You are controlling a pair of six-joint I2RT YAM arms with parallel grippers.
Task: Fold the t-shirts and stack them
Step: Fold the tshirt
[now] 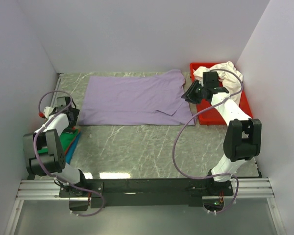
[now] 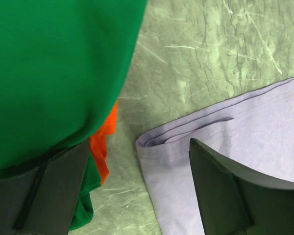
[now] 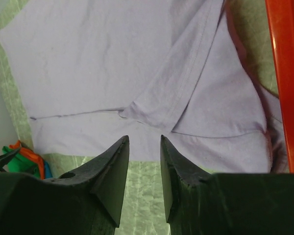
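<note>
Nearest to us in the overhead view, a ribbed aluminium rail [image 1: 39, 188] carries both arm bases, and a thin mauve cable [image 1: 179, 147] loops up from it. Beyond lies the table [image 1: 137, 147], a glossy grey-green slab with pale marble-like veins, boxed in by plain white walls [image 1: 137, 29].

Across the far middle of the table we see the lavender t-shirt [image 1: 132, 100] [image 2: 264, 127] [image 3: 112, 58]. It is soft matte cloth, spread flat in a rough rectangle with faint creases. One sleeve is folded inward at its right end, and its stitched hem is visible. At its near left corner the fabric lies doubled in thin layers.

The left gripper [image 1: 68, 110] [image 2: 137, 147] sits over that corner. Its blunt black fingers are spread wide and grasp nothing. Beside it, at the table's left edge, is a small pile of shirts. The bright green t-shirt [image 1: 66, 139] [image 2: 54, 63] is on top, smooth and rounded. A red-orange t-shirt [image 2: 105, 142] [image 3: 32, 156] peeks from under it, and a sliver of blue t-shirt [image 1: 73, 147] [image 3: 48, 170] shows as well.

The right gripper [image 1: 190, 94] [image 3: 143, 139] hangs above the lavender shirt's right side. Its wedge-shaped fingers stand a narrow gap apart, released, with no cloth between them.

Just beside that end of the shirt stands a rigid, shiny red plastic tray [image 1: 210, 117] [image 3: 284, 73]. A creamy white t-shirt [image 1: 225, 73] is crumpled in its far end.
</note>
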